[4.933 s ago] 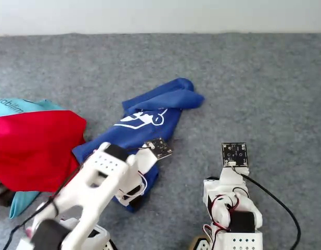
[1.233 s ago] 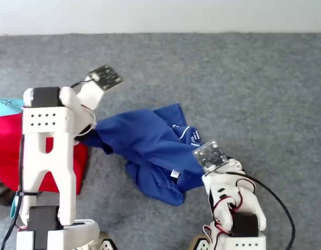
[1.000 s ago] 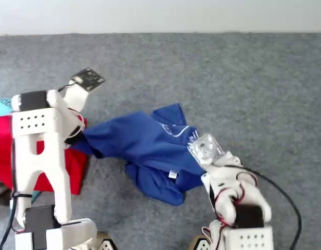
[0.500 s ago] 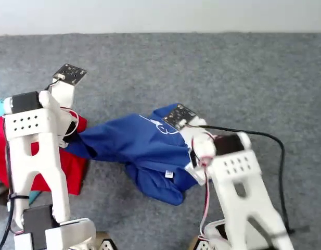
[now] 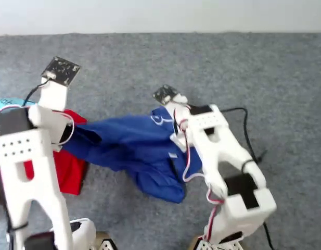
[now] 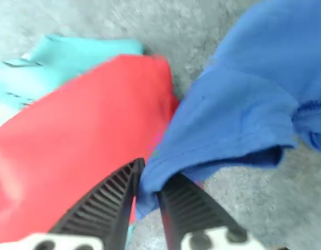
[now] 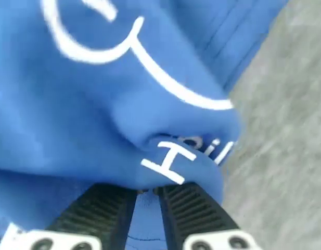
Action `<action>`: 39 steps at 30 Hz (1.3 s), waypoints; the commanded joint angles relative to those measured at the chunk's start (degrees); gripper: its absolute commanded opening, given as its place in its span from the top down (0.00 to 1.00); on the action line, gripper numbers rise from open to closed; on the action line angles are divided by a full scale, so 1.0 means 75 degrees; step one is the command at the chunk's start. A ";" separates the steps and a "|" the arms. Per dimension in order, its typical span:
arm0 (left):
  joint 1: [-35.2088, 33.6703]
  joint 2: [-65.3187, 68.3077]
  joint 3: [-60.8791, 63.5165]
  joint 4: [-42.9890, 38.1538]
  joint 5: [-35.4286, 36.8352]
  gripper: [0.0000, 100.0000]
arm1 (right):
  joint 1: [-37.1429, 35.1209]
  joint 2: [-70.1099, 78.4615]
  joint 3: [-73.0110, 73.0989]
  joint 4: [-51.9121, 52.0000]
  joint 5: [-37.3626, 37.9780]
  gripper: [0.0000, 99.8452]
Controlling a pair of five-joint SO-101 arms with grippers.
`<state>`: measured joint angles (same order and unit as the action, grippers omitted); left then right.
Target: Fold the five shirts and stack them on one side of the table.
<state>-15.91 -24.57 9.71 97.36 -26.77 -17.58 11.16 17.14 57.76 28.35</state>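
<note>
The left gripper (image 6: 150, 176) pinches the blue shirt (image 6: 243, 114) (red shirt (image 6: 72, 130) just beside).

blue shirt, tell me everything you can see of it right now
The blue shirt is soft royal-blue cloth with white print and a small white tag. It is unfolded and creased, stretched across the grey table between the two arms. The left gripper pinches one end, which lies over the edge of the red shirt; the right gripper pinches a fold by the white print. A bunched lump of it rests on the table toward the arms' bases.
</note>
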 commanded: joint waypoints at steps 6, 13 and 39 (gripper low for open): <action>-0.1102 -0.0832 0.0838 -0.0012 0.0000 0.99 | -0.0088 0.0944 -0.4161 0.3862 -0.0094 0.95; -0.1664 -0.0879 0.1881 -0.0797 0.0000 0.99 | -0.0182 0.1084 -0.4900 0.5843 -0.0094 0.95; -0.1664 -0.0821 0.2233 -0.1325 0.0000 0.98 | -0.1717 0.0111 -0.1078 0.4085 0.0340 0.74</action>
<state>-27.96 -29.41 26.86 88.31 -26.77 -28.84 15.47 6.86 92.75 30.73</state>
